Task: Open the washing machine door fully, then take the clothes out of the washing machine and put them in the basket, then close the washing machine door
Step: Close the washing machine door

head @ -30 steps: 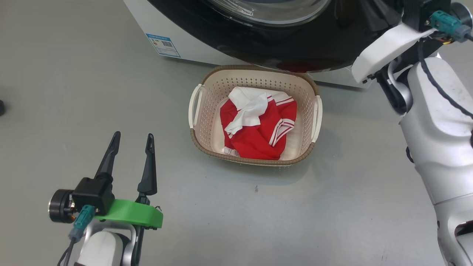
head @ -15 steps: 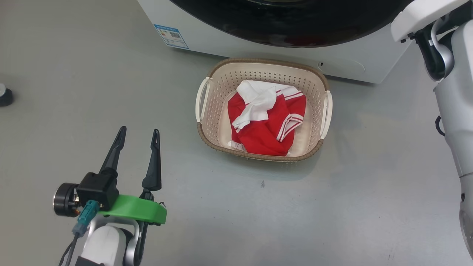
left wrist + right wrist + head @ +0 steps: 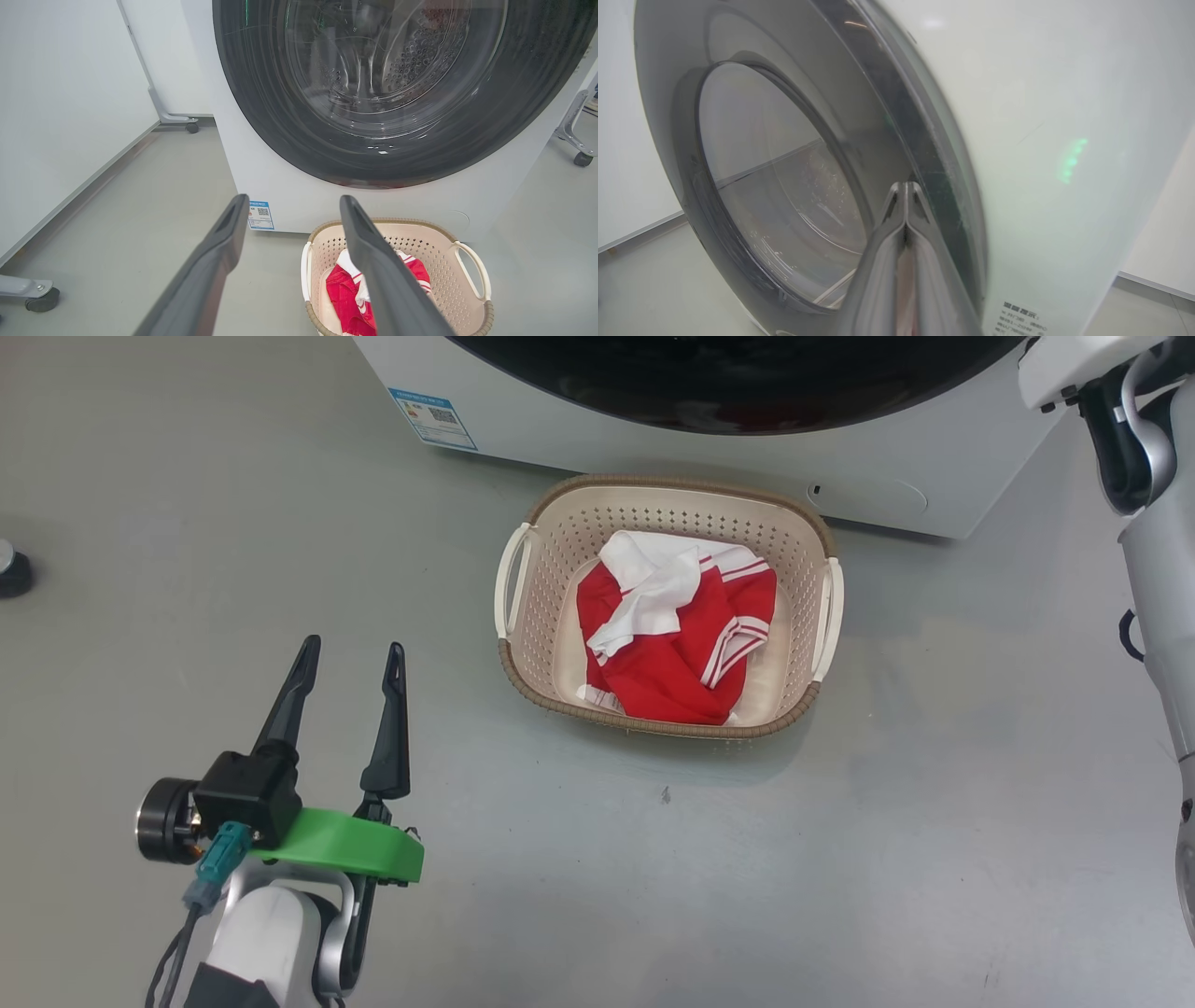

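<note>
Item 1, your left tool (image 3: 354, 649): fingers spread wide with nothing between them, poised over the floor. Item 2, the basket (image 3: 665, 483): on the floor ahead and to the right of that tool, well apart from it, holding the clothes (image 3: 672, 653) in a red-and-white heap, so unloading reads as done. Item 3, the washing machine (image 3: 597, 439): just beyond the basket. The washing machine door (image 3: 261, 116) lies flat to its front, and no red fabric shows through the glass. Item 4, your right tool (image 3: 906, 186): fingers pressed together, empty, tips at the door's black rim. Outstanding, by judgement: whether the latch has caught, which the pictures do not settle.
</note>
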Robot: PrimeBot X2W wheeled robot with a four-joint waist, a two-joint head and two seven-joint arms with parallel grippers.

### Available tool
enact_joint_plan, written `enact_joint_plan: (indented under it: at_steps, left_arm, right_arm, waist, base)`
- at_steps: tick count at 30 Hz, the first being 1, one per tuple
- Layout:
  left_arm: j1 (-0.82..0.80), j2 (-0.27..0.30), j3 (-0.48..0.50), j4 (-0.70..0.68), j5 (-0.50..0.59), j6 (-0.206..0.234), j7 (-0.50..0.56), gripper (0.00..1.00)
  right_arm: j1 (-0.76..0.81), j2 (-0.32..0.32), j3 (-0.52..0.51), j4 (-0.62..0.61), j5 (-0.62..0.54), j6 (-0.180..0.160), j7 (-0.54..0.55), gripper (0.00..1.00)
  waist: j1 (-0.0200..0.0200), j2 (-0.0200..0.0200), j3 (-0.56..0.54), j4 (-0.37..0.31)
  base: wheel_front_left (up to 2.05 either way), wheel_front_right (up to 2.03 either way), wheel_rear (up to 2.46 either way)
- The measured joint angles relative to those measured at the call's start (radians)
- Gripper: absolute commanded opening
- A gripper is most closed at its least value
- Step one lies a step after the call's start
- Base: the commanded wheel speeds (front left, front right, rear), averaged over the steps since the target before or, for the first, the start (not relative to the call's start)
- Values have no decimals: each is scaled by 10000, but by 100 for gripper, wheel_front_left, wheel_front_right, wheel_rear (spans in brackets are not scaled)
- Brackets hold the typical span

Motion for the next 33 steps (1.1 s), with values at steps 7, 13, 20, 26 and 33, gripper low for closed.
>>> enact_joint_plan:
  at_steps: [7, 13, 20, 26, 33]
  left_arm:
    - [-86, -12, -13, 61, 0, 0, -2, 100]
    - [-180, -25, 17, 257, 0, 2, -2, 100]
    - [-181, -35, 142, 270, 2, 12, -2, 100]
    - [-181, -6, 345, 240, 23, 46, -29, 100]
    - [-180, 82, 401, 282, 163, 90, -31, 100]
  right_arm:
    - [-53, 15, 17, 270, 0, 2, -90, 0]
    - [-68, 153, 150, 445, 0, 2, -190, 0]
    - [239, 648, 537, 416, 2, 19, -280, 0]
    - [949, 1041, 677, 268, 115, 31, -311, 0]
    - [2095, 1151, 723, -42, 309, 61, -311, 83]
  waist:
    - [0, 0, 6, -4]
    - [0, 0, -82, -56]
    - [0, 0, -304, -306]
    - [0, 0, -454, -673]
    - [0, 0, -667, -1125]
  base:
    - [0, 0, 0]
    - [0, 0, 0]
    - [0, 0, 0]
    - [0, 0, 0]
    - [0, 0, 0]
